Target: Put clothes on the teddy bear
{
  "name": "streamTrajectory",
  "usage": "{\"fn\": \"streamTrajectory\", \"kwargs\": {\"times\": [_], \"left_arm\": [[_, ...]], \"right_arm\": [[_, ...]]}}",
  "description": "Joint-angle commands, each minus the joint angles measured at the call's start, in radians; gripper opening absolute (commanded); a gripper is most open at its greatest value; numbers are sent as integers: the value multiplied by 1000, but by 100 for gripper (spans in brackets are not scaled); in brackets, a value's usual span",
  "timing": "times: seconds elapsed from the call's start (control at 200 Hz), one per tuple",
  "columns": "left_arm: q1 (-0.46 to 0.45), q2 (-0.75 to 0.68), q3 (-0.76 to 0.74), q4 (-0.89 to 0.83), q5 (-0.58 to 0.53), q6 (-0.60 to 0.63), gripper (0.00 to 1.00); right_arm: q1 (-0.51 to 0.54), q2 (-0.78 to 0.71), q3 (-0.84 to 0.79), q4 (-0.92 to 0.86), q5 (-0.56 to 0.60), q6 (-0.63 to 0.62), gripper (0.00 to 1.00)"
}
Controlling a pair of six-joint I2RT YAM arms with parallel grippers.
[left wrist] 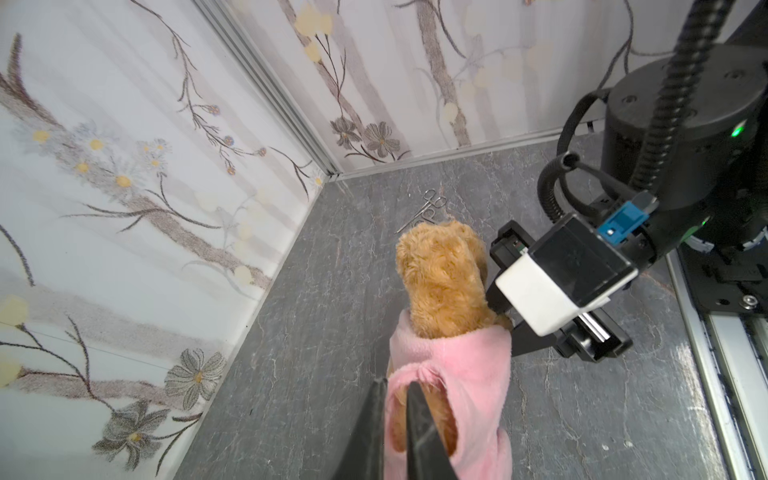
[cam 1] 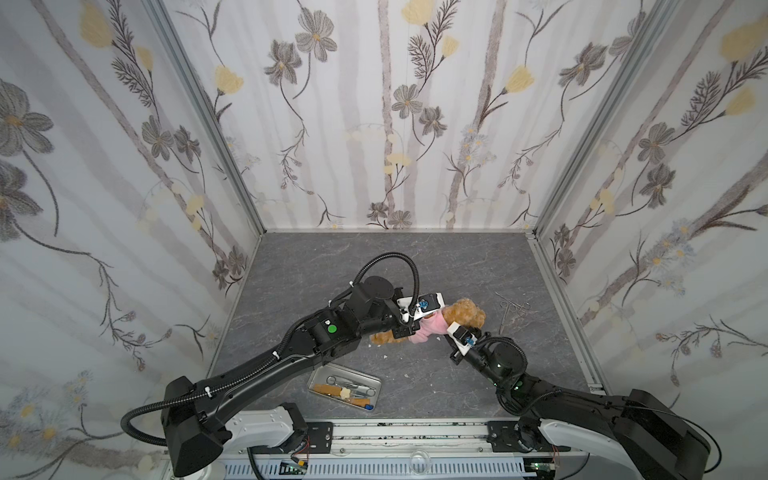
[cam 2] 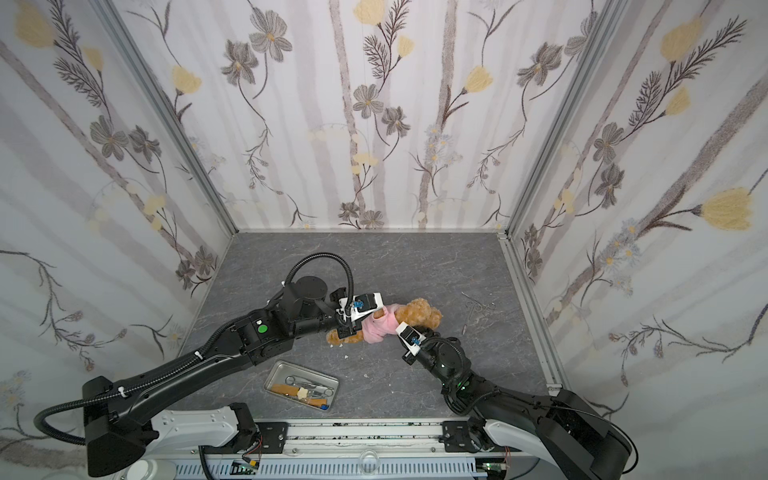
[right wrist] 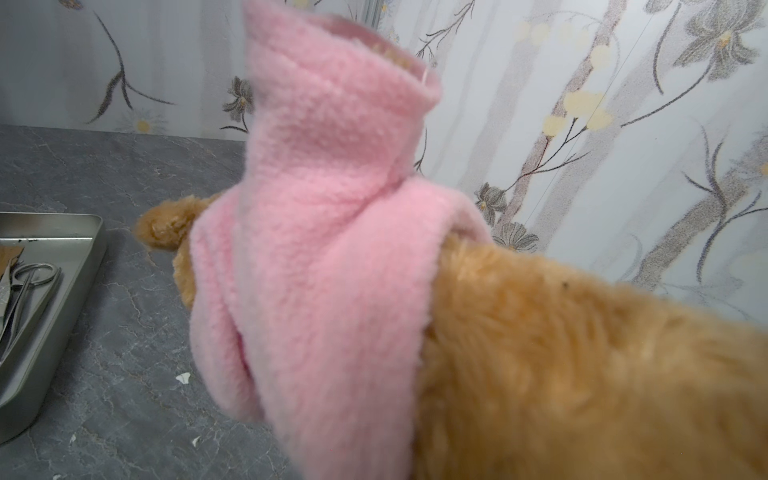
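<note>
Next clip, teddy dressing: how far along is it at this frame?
Done: the pink shirt is over the teddy bear, head out of the collar, body covered. In hand: the left tool holds nothing yet, above a sleeve opening where fur shows but no paw is out; the right tool is closed at the neck, its grip hidden. Left, likely: that arm through, then straighten the shirt.
</note>
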Motion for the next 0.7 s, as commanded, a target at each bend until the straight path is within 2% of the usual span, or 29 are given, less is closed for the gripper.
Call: {"fn": "streamTrajectory", "kwargs": {"times": [0.0,0.415,0.694], "left_arm": [[-4,27,25,-96,-29,39,14],[-6,101,46,-134,-59,86,19],[-6,104,38,-151,-66,96,31]], "right_arm": [[11,-2,12,17,30,-41,0],[16,9,17,28,34,-43,0],[17,13,17,29,40,-47,0]]}}
